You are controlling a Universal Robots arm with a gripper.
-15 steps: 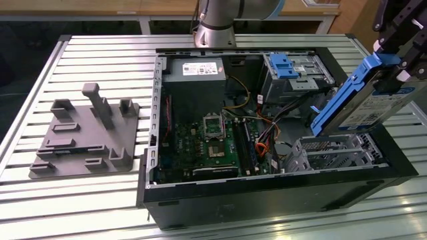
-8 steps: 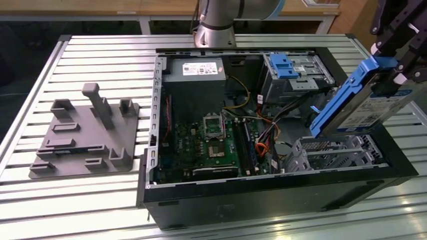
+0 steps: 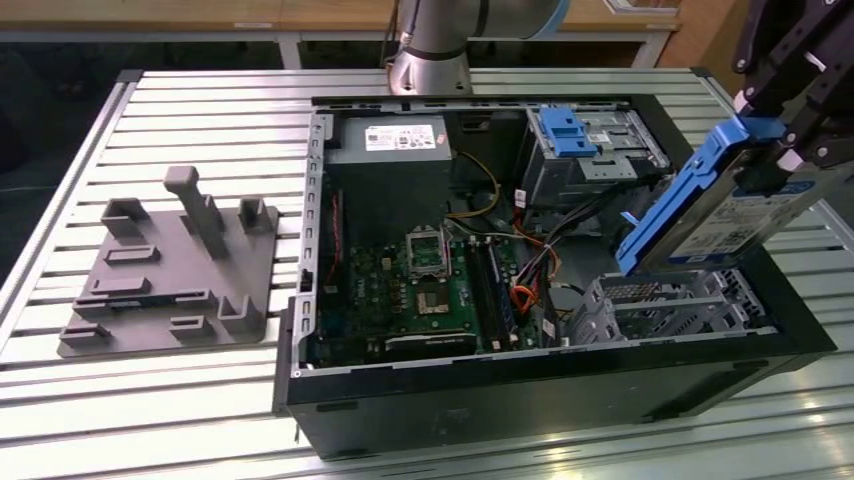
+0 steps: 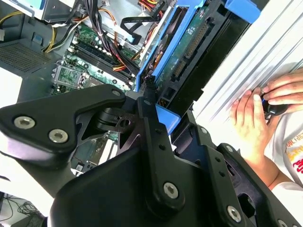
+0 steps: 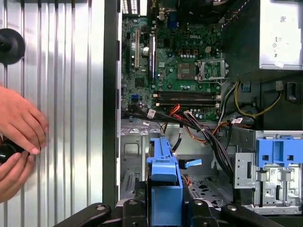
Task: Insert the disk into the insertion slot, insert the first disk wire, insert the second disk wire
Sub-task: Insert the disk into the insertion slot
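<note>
We're up over the open computer case (image 3: 534, 400), which lies on its side on the slatted table (image 3: 200, 100) with its open face up, so the arm can come in from above. The gripper (image 3: 790, 140) is closed on the disk (image 3: 731, 215), pinching it at the high end. In the second wrist view the black fingers (image 4: 149, 118) are clamped on the blue carrier (image 4: 166, 118). The disk hangs in the air, tilted, label facing out. Its low end is near the mouth of the insertion slot (image 3: 667, 305) and not yet inside. We judge the grip on the top end is deliberate, because it leaves the leading edge free to go into the cage.

The slot is the perforated silver cage in the near corner of the case, at the exterior view's right, and it sits empty. A bundle of cables (image 3: 534, 262) lies loose just beside it, with nothing plugged into the disk, so we call all three steps open.

A person's hands (image 5: 19, 127) rest on the table beside the case, around a small dark object. What it is, we cannot tell.
</note>
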